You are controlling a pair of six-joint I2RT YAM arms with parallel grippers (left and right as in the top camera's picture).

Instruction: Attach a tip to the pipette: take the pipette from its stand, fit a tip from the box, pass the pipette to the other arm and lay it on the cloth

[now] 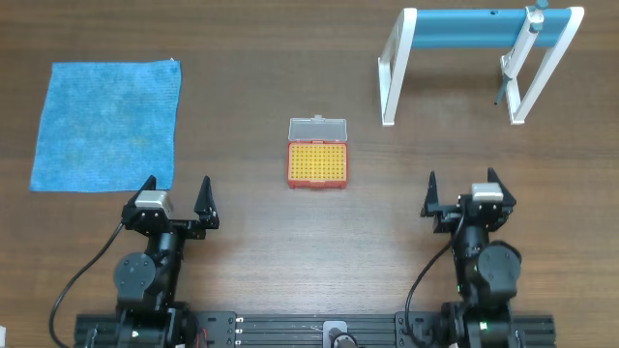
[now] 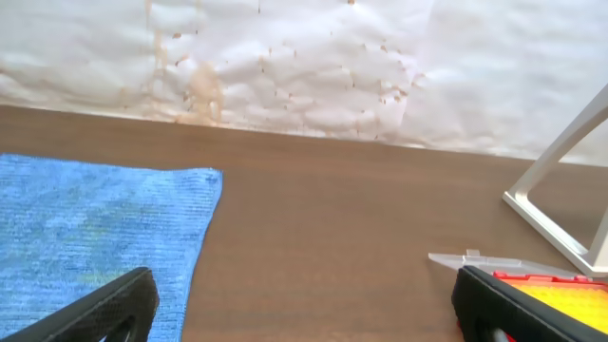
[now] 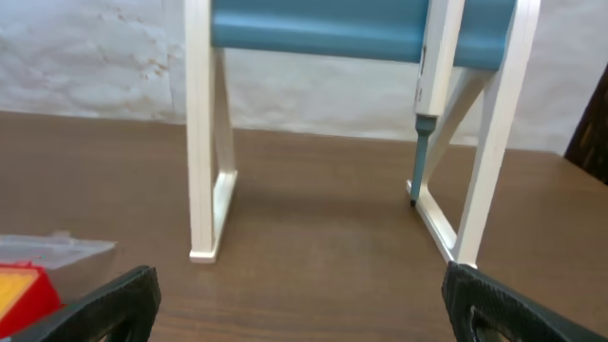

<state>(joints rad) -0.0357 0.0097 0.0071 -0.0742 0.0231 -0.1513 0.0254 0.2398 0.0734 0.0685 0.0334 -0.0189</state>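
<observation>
The pipette (image 1: 514,58) hangs at the right end of the white stand with a blue bar (image 1: 464,29), far right on the table; it also shows in the right wrist view as pipette (image 3: 429,85) on stand (image 3: 313,24). An orange tip box (image 1: 317,164) with its clear lid folded back sits mid-table, its corner in tip box (image 2: 560,290) and tip box (image 3: 24,285). A blue cloth (image 1: 106,126) lies far left, also cloth (image 2: 85,237). My left gripper (image 1: 177,200) and right gripper (image 1: 462,191) stand open near their bases, holding nothing.
Bare brown tabletop (image 1: 242,87) stretches between cloth, tip box and stand. A white crinkled wall (image 2: 313,66) runs behind the table's far edge. Cables and the arms' base rail (image 1: 309,329) run along the near edge.
</observation>
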